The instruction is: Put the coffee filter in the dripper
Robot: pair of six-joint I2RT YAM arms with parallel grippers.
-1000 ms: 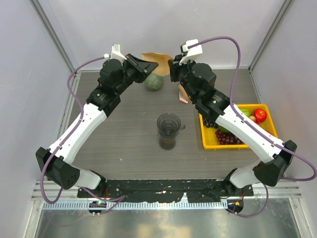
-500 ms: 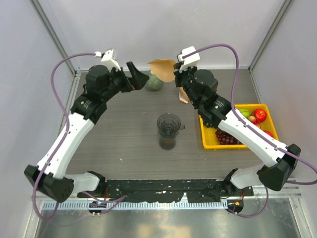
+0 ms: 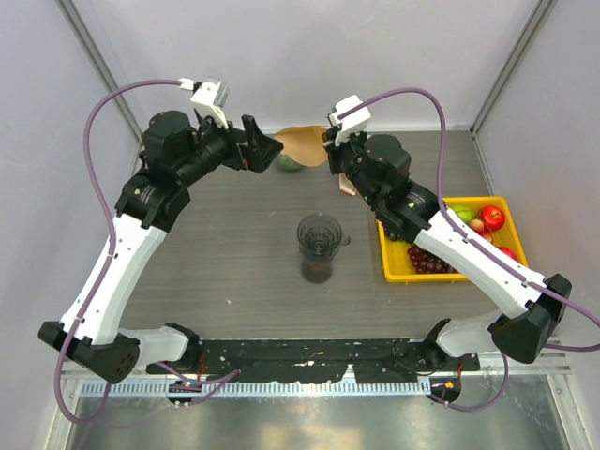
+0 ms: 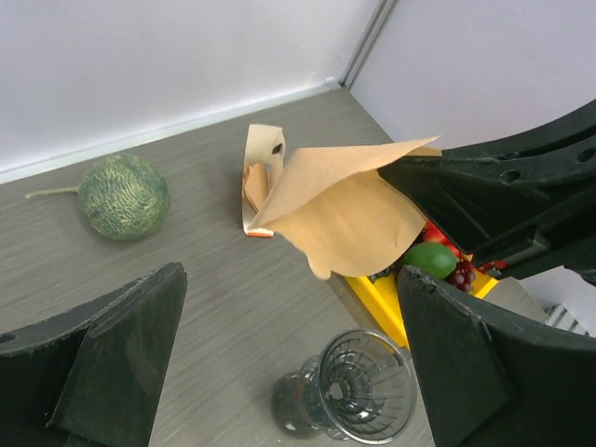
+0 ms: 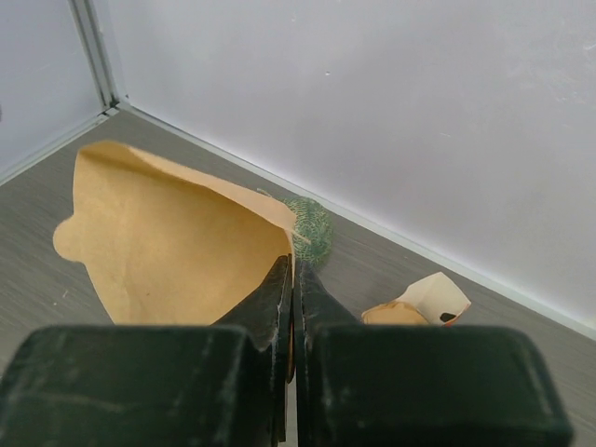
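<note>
**A:** Where's the filter?

**B:** The filter (image 3: 302, 144) is up in the air at the far side of the surface (image 3: 234, 253). The right pincer (image 5: 291, 279) has it by one edge, jaws pressed tight together on the paper. From that grip the light-brown paper fans out to the left, its mouth slightly parted.

**A:** And the other pincer?

**B:** The left pincer (image 3: 265, 142) is spread wide and has hold of nothing. It sits just left of the filter with its fingers pointing toward it. In the left wrist view the paper hangs beyond the gap between the fingers, touching neither.

**A:** The dripper?

**B:** The dripper (image 3: 320, 234) stands upright in the middle of the surface, rim up. It is nearer the arm bases and well apart from the filter, which is not in it.

**A:** Anything else around?

**B:** A green melon (image 3: 289, 161) lies by the far wall, under the filter's left part. A pack (image 3: 346, 180) of brown papers stands beside the right arm. A yellow tray (image 3: 403, 275) of fruit sits to the right of the dripper.
</note>
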